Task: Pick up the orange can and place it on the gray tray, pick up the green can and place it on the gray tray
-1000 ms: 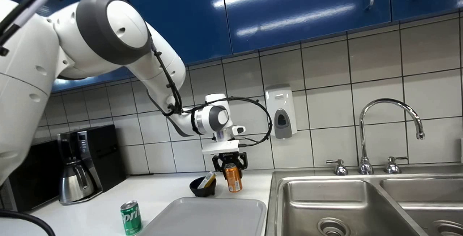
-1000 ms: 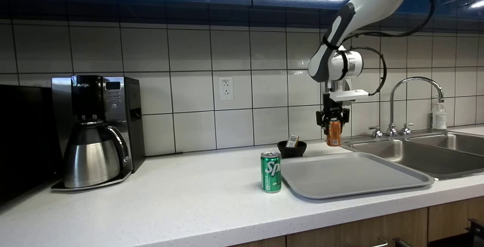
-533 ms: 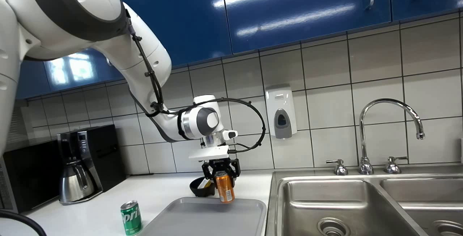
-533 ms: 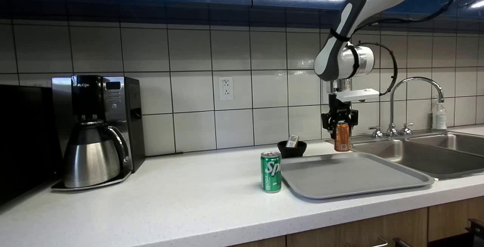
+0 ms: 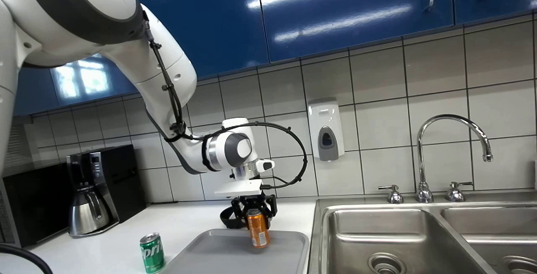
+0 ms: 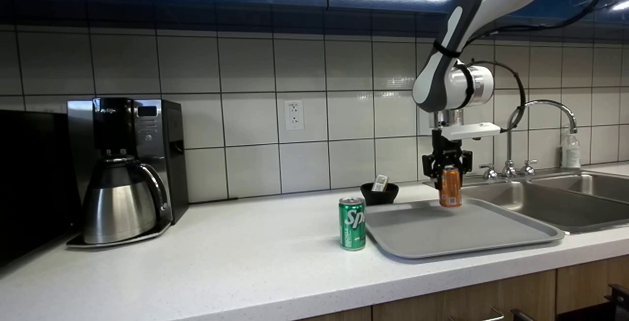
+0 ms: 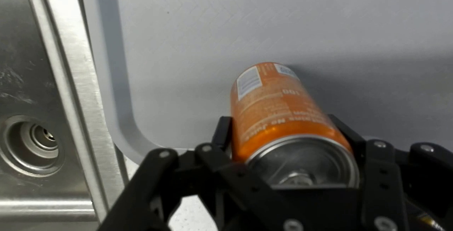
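Observation:
My gripper [image 5: 257, 223] is shut on the orange can [image 5: 259, 237], with one finger on each side of it. The can shows in both exterior views [image 6: 450, 194] and in the wrist view [image 7: 276, 100], silvery top toward the gripper, slightly tilted. It is over the back part of the gray tray [image 5: 226, 257], near the sink-side corner; I cannot tell whether its base touches the tray. The tray also shows in an exterior view [image 6: 457, 235] and the wrist view [image 7: 184, 47]. The green can [image 6: 352, 225] stands upright on the counter beside the tray, also in an exterior view [image 5: 152, 254].
A black bowl [image 6: 379, 198] with a small packet stands behind the tray, partly hidden by the gripper in an exterior view [image 5: 228, 219]. The steel sink [image 5: 377, 225] and faucet [image 5: 421, 156] are beside the tray. A coffee maker [image 6: 120, 203] stands at the counter's far end.
The gripper has carried the orange can from behind the tray to over its back part and lowered it. The green can, tray and bowl have not moved.

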Action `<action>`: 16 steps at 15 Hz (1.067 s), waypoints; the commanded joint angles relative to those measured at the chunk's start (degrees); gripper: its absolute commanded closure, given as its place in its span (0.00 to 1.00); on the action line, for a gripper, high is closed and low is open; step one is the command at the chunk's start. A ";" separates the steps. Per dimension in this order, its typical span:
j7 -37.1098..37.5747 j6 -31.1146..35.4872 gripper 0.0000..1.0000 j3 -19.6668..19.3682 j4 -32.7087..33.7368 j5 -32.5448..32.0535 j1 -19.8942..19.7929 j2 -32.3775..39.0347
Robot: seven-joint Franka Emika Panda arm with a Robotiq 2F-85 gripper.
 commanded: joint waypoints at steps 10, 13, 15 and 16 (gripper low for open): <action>3.13 2.94 0.15 -0.23 0.12 -0.29 0.62 2.29; 2.96 2.34 0.00 -0.12 0.52 -0.29 0.70 2.28; 3.01 1.90 0.00 -0.23 0.52 -0.52 0.79 1.79; 3.23 1.60 0.00 -0.41 0.41 -0.89 0.96 1.32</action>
